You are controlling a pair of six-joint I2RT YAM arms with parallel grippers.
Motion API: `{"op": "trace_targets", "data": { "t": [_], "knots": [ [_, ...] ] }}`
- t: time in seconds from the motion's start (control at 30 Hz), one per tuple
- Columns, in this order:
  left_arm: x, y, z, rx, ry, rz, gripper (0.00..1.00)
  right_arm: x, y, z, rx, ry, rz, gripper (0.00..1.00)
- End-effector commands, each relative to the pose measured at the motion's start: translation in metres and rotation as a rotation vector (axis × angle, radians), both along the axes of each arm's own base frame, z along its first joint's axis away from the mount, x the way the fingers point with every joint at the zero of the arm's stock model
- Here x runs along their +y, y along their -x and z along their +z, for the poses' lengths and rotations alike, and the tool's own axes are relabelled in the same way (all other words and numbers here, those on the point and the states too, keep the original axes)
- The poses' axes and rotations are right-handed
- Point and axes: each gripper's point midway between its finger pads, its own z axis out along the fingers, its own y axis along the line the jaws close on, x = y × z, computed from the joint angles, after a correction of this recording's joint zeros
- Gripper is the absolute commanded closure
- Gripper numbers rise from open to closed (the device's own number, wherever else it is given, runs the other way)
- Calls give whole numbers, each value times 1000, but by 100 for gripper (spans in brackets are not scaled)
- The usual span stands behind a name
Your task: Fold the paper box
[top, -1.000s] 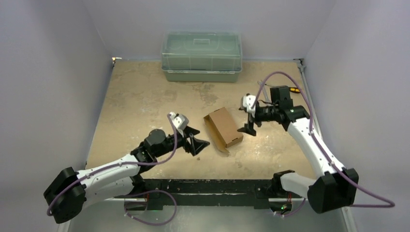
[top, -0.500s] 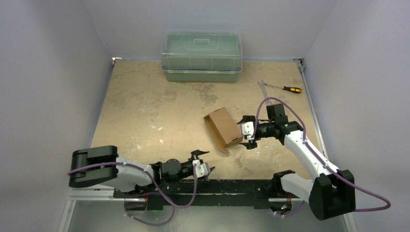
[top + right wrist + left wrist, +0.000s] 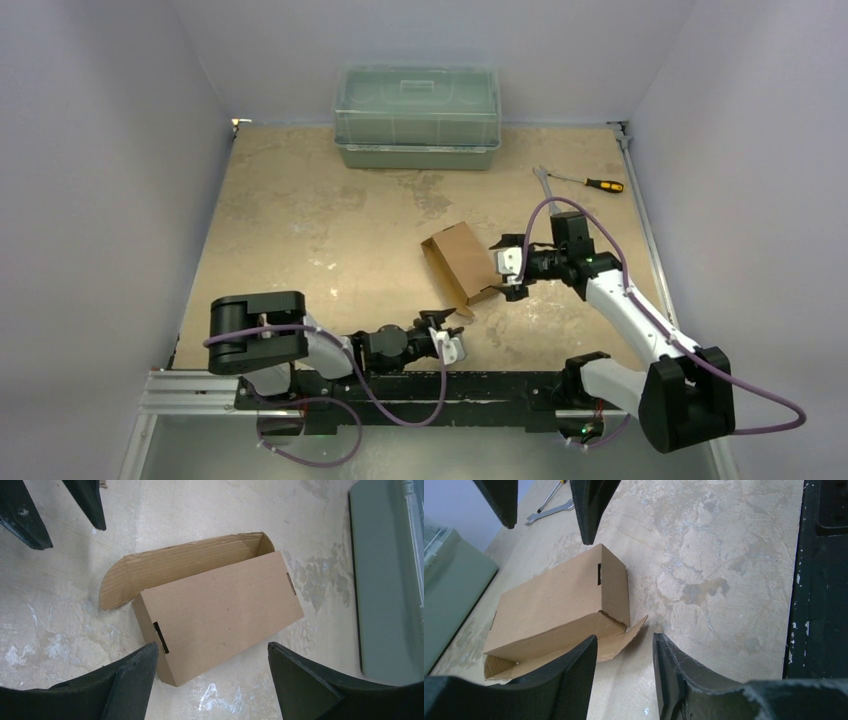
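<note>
The paper box (image 3: 462, 262) is a small brown cardboard carton lying on its side mid-table, with one long flap (image 3: 175, 565) open flat on the table beside it. My left gripper (image 3: 447, 333) sits low near the table's front edge, just short of the box's near corner. In the left wrist view its jaws (image 3: 624, 640) stand partly open over bare table, and the flap's tip (image 3: 626, 637) lies just ahead of them. My right gripper (image 3: 508, 272) is at the box's right end, open wide. The box (image 3: 220, 615) lies just past its fingertips (image 3: 145, 655), apart from them.
A green translucent lidded bin (image 3: 416, 117) stands at the back of the table. A screwdriver (image 3: 597, 184) and a wrench (image 3: 541, 174) lie at the back right. A black rail (image 3: 400, 385) runs along the front edge. Pale grey walls close both sides.
The left arm pulled back from beside the box to the front edge, and its jaws narrowed. The right gripper came down to the box's right end and closed slightly.
</note>
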Motion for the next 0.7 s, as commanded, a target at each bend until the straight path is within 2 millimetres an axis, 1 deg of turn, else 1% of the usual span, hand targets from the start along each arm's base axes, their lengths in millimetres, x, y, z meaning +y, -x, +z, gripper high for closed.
{"op": "trace_targets", "data": {
  "t": [0.0, 0.17, 0.27, 0.4, 0.5, 0.67],
  "knots": [
    [-21, 0, 16, -42, 55, -35, 58, 3, -2, 0, 7, -10, -5, 17],
    [-30, -1, 3, -51, 8, -65, 58, 3, -2, -3, 27, -8, -14, 17],
    [-35, -6, -2, -48, -28, -78, 62, 3, -2, -5, 41, -4, -15, 18],
    [-35, -13, -7, -44, -49, -70, 69, 3, -3, -6, 46, -2, -14, 18],
    [-38, -15, -14, -46, -78, -74, 70, 4, -2, -8, 55, 1, -14, 18],
    [-37, -11, -22, -27, -91, -93, 71, 4, -2, -9, 70, 5, -17, 19]
  ]
}}
